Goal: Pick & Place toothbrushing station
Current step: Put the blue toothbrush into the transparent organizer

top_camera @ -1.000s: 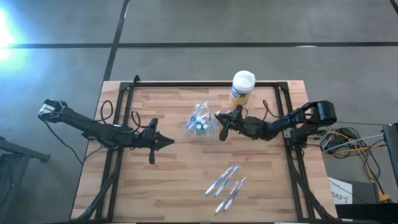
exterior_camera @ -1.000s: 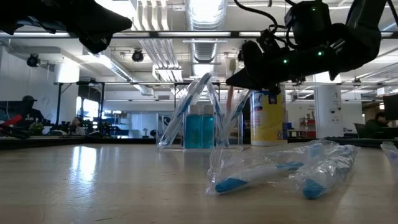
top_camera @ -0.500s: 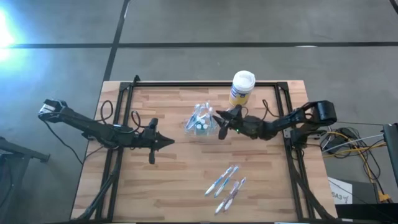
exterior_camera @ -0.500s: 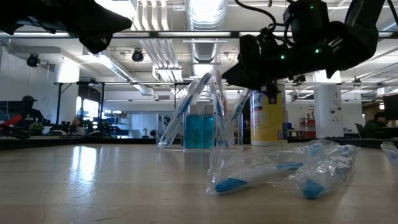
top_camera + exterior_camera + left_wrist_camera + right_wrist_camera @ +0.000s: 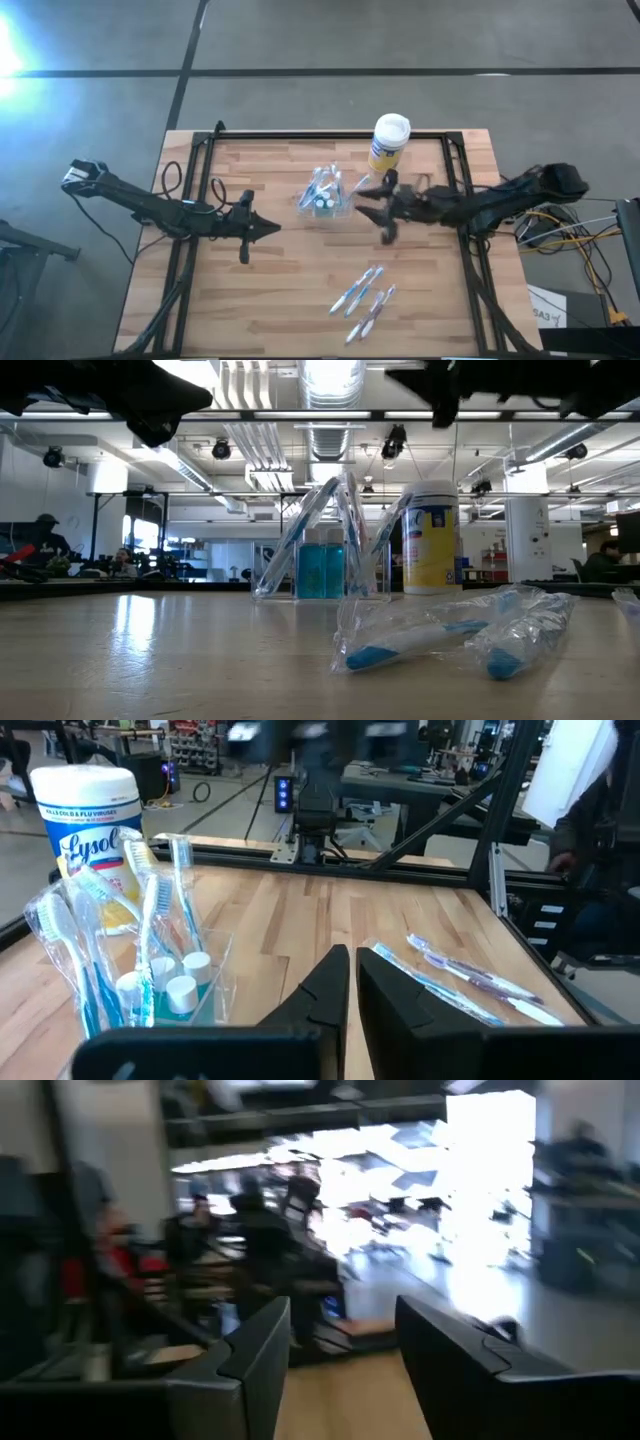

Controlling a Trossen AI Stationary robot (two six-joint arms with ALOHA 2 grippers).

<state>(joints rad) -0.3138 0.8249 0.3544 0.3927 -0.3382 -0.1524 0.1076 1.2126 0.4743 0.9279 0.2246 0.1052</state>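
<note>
The toothbrushing station (image 5: 322, 193) stood on the wooden table (image 5: 270, 310), a little behind its middle, as a clear plastic holder with toothbrushes leaning in it and several blue bottles at its base. Nothing held it. Just behind it and to the right stood a yellow canister (image 5: 389, 141) with a white lid, apart from the holder.

The right arm reached in from the right edge of the table, stretched high and almost straight toward the holder. The right gripper (image 5: 372, 202) was well above and to the right of the station, not touching it as far as the high view showed. In the right wrist view its two dark fingers (image 5: 255, 1355) stood clearly apart with nothing between them.

The left arm lay stretched from the left side across the table edge, pointing toward the centre. The left gripper (image 5: 268, 229) hung well apart from the station, to its left and nearer the front. In the left wrist view its fingers (image 5: 325, 990) were pressed nearly together and empty.

Near the front right of the table lay some wrapped toothbrushes (image 5: 364, 297), well apart from both grippers.
</note>
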